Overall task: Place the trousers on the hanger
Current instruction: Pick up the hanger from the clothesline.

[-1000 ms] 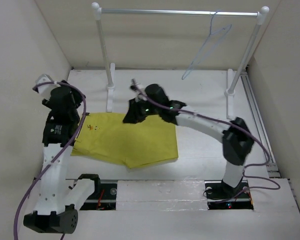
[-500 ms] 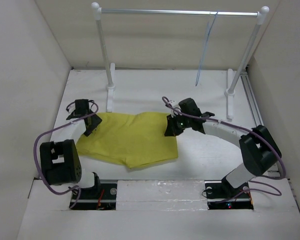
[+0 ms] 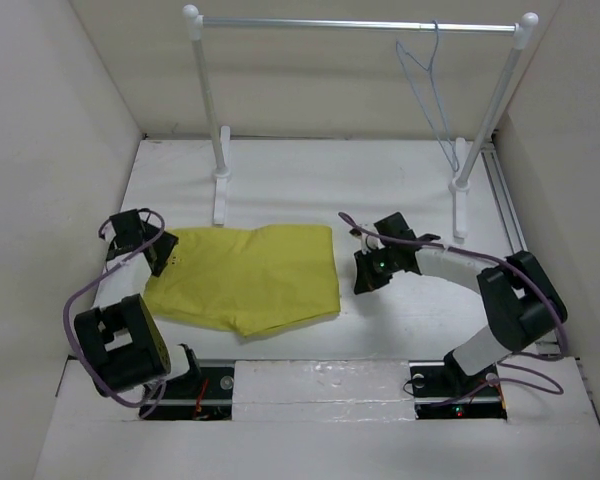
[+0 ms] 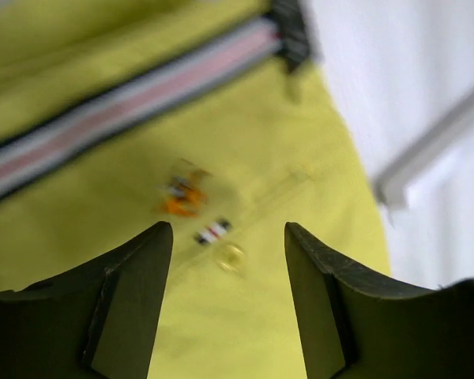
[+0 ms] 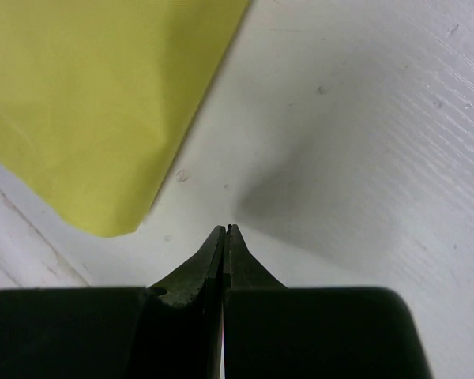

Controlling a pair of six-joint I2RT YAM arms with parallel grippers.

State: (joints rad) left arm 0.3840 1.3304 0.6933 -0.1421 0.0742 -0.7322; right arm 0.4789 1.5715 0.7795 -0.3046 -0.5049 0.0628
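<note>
My left hand (image 4: pixel 229 237) released over trousers (image 3: pixel 245 275) waistband, centre-left; my right hand (image 5: pixel 225 233) clenched empty over bare surface beside them; hanger (image 3: pixel 427 85) upper right. I'd pinch waistband edge deep, both layers.

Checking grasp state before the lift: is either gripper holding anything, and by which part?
Nothing held. Right gripper is shut empty over the table beside the trousers; left gripper hangs open above their waistband.
</note>
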